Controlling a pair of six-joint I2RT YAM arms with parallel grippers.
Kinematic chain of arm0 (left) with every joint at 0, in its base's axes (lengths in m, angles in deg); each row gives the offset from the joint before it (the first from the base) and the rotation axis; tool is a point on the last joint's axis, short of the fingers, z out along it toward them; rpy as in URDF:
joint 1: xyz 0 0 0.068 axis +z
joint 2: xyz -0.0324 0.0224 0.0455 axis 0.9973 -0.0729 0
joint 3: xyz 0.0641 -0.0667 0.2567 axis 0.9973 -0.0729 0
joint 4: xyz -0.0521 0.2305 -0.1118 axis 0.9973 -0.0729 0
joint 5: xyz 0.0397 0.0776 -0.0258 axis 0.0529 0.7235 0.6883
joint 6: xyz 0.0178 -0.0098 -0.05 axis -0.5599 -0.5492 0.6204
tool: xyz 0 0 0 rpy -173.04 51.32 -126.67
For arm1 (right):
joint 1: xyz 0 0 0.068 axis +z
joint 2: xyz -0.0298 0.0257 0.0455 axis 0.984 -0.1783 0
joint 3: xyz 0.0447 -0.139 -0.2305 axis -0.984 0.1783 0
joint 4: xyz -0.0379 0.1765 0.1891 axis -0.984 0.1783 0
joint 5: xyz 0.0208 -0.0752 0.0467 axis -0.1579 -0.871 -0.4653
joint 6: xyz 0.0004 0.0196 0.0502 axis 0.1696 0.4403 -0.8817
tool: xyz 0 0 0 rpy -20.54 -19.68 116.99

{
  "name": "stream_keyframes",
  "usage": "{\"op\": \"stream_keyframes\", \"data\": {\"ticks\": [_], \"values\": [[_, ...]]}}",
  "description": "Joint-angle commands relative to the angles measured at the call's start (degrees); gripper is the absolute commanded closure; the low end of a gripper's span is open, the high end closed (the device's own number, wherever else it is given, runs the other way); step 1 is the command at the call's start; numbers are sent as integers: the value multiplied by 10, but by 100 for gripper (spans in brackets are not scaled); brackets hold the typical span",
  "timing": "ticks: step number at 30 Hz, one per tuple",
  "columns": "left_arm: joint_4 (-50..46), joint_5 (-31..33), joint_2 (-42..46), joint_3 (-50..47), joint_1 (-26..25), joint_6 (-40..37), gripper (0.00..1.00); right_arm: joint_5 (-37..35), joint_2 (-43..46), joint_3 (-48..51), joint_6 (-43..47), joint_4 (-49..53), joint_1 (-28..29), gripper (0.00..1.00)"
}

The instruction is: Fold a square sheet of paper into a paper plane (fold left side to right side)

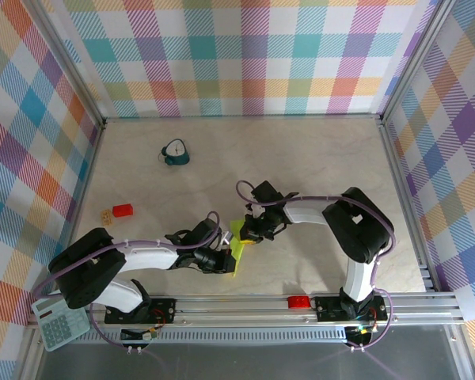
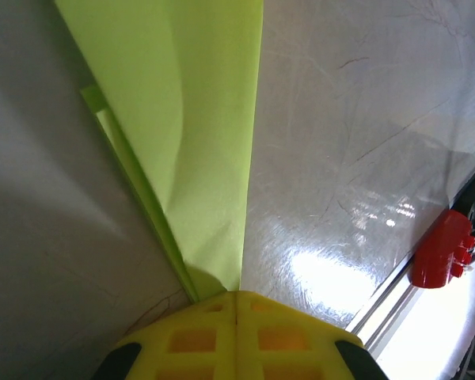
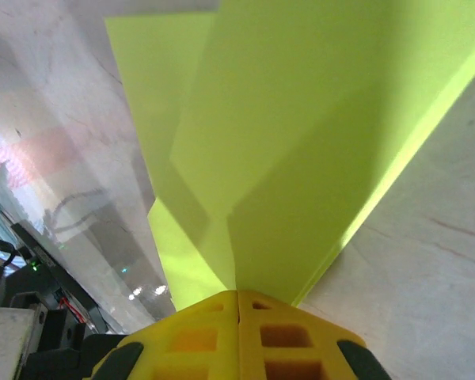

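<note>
The square sheet of paper [image 1: 237, 252] is lime yellow-green and now folded into a slim, layered paper plane shape lying near the table's front middle. My left gripper [image 1: 226, 258] is shut on its near end. In the left wrist view the yellow fingertips [image 2: 237, 293] meet with the paper [image 2: 190, 119] running away from them, a folded edge along its left. My right gripper [image 1: 250, 235] is shut on the far end. In the right wrist view the paper's overlapping layers [image 3: 317, 119] rise from the closed tips [image 3: 237, 291].
A small teal clock [image 1: 175, 153] stands at the back left. A red block [image 1: 123, 210] and a small tan piece [image 1: 106, 214] lie at the left. A calculator [image 1: 59, 321] sits at the front left corner. A red part [image 1: 298, 302] [image 2: 443, 249] is on the front rail.
</note>
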Motion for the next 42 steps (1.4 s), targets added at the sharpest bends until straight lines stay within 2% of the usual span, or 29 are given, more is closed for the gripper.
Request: {"op": "stream_keyframes", "data": {"ticks": [1, 9, 23, 42], "values": [[-63, 34, -2, -9, -8, -12, 100, -24, 44, 14, -7, 3, -1, 100], [-81, 48, 14, -12, -8, -17, 100, -24, 82, 60, -25, -31, 32, 100], [-102, 55, 10, -6, -9, -24, 100, -25, 34, 50, -44, -64, 87, 100], [-107, 58, -3, -18, -12, -22, 100, -99, 12, 27, -7, -6, 73, 100]]}}
